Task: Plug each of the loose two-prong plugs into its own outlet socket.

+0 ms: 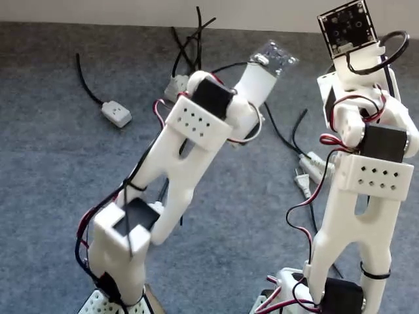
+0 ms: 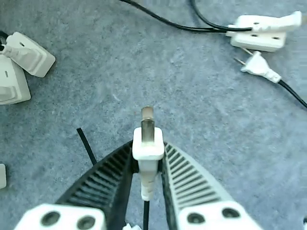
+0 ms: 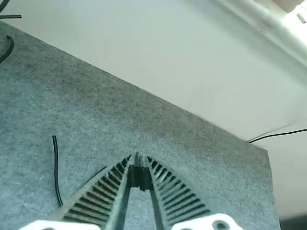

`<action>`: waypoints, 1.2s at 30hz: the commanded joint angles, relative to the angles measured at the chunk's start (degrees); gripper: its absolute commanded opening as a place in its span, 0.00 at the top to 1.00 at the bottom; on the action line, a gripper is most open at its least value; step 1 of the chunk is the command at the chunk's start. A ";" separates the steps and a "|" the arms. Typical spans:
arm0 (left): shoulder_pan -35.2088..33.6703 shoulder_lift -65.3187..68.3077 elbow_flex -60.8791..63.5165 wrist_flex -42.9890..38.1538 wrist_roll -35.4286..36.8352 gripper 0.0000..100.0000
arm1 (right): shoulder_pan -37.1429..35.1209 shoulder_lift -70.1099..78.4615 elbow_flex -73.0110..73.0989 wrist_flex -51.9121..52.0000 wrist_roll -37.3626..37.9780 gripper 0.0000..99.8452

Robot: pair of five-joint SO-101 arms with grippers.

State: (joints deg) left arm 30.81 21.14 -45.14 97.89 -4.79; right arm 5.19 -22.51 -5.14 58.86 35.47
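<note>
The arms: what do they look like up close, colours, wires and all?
The left arm and right arm are white plastic shells with rows of small holes, joined by black motor blocks. Thin red and black wires loop between the joints. A square black camera board sits at the right arm's wrist. The jaws are black ribbed wedges tapering to a tip, on white mounts.

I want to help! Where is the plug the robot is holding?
In the left wrist view, the plug is pinched in the left gripper, over the mat.
</note>
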 commanded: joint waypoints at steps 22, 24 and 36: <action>-5.49 -56.48 96.04 -93.63 10.90 0.99 | -3.91 -4.53 -2.51 -1.36 -3.16 0.99; -5.32 -59.03 101.49 -101.27 10.90 0.99 | -5.32 -8.22 -2.33 -1.01 -5.80 0.99; -2.77 -66.33 119.16 -126.51 11.25 0.99 | -28.18 -19.38 3.21 5.41 -6.68 0.99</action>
State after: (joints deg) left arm 26.51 -41.89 71.25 -21.85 6.02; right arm -16.35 -39.91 -1.89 62.81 28.79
